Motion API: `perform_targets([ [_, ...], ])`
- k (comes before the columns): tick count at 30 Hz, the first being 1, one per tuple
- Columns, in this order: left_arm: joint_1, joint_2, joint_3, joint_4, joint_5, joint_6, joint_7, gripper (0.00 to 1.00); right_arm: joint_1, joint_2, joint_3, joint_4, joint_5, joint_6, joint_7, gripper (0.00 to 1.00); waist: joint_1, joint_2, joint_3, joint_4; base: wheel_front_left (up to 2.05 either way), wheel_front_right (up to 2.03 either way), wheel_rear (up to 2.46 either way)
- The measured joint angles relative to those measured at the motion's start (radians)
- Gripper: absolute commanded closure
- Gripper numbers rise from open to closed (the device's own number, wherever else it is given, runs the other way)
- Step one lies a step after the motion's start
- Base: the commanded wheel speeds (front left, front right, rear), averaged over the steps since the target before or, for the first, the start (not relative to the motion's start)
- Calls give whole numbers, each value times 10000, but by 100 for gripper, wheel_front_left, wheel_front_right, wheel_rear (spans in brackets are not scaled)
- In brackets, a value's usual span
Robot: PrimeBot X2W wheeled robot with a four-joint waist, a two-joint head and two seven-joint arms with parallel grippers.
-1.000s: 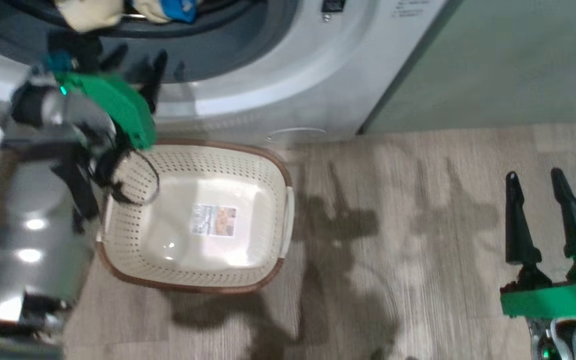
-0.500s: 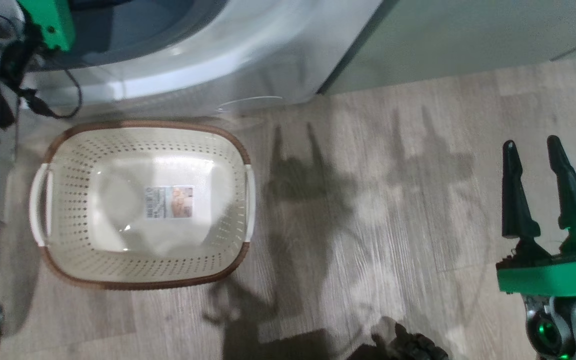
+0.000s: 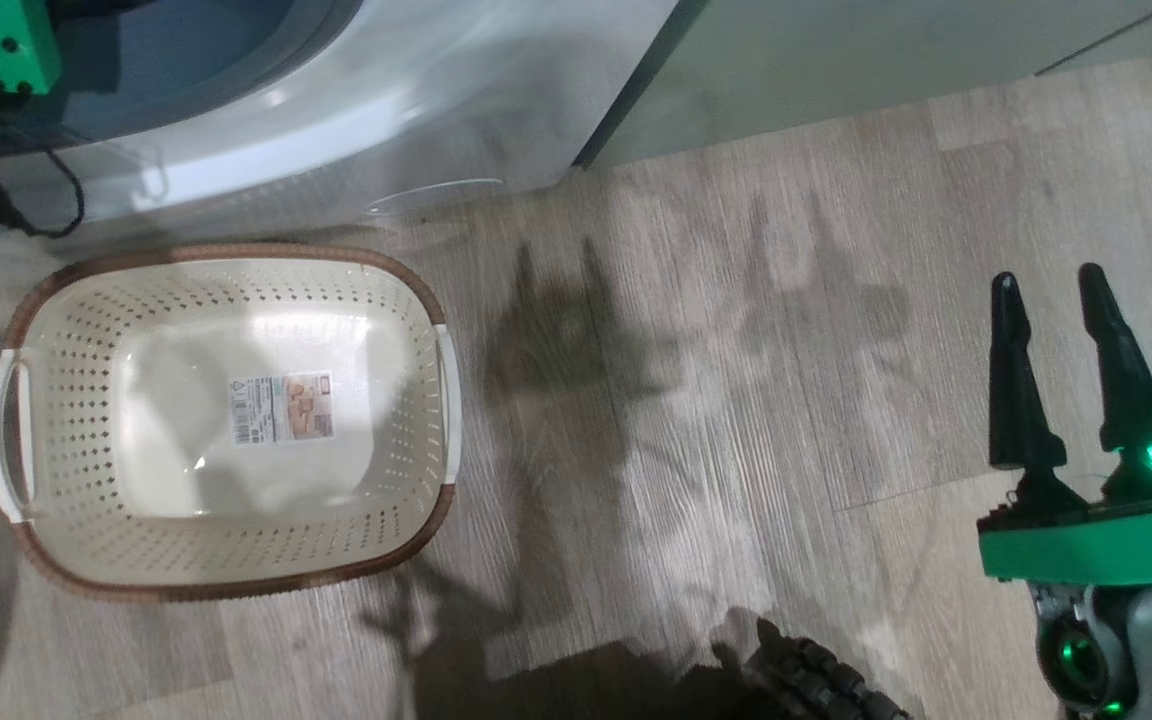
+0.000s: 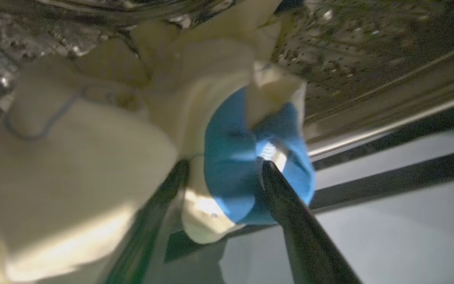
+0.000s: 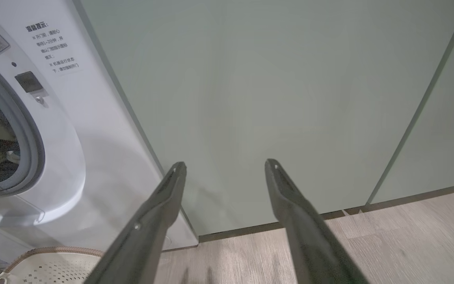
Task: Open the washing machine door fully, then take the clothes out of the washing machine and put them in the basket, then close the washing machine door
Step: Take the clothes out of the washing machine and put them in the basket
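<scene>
The big white washing machine (image 3: 336, 110) stands at the top of the head view. A second ago that view also showed the drum mouth with the clothes in it. Now the whole picture has slid, because the camera turned. The things did not move. The left arm (image 3: 6, 40) has gone down and in toward the drum.

The basket (image 3: 226, 255) sits on the wood floor (image 3: 736, 400), just in front of the machine. It is still empty, so I think the taking-out part has only just begun.

The left wrist view looks inside the steel drum. There the clothes (image 4: 93, 150) lie in a cream heap with a blue patch. The left gripper (image 4: 224, 167) has its fingers apart, with the blue patch between them, not squeezed yet.

The right wrist view faces the pale green cabinet (image 5: 290, 98). The right gripper (image 3: 1048, 285) hangs spread wide over the floor, holding nothing, well apart from the basket.
</scene>
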Motion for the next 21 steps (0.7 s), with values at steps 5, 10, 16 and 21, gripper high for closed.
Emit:
perform_targets([
  [5,-43,36,-13,217,-21,52,245,100,-1,0,52,-2,77,0,0,0,0,0,22,-69,0,0,0],
  [10,-43,10,-148,253,-79,50,188,100,-1,0,46,-6,77,0,0,0,0,0,-28,-16,0,0,0],
  [16,-13,-71,-313,102,-75,48,-466,100,-1,0,-42,-17,75,0,0,0,0,0,-103,168,0,0,0],
  [21,116,-274,-407,-320,-77,63,-1287,100,0,0,-111,-25,44,0,2,0,0,0,-187,353,0,0,0],
])
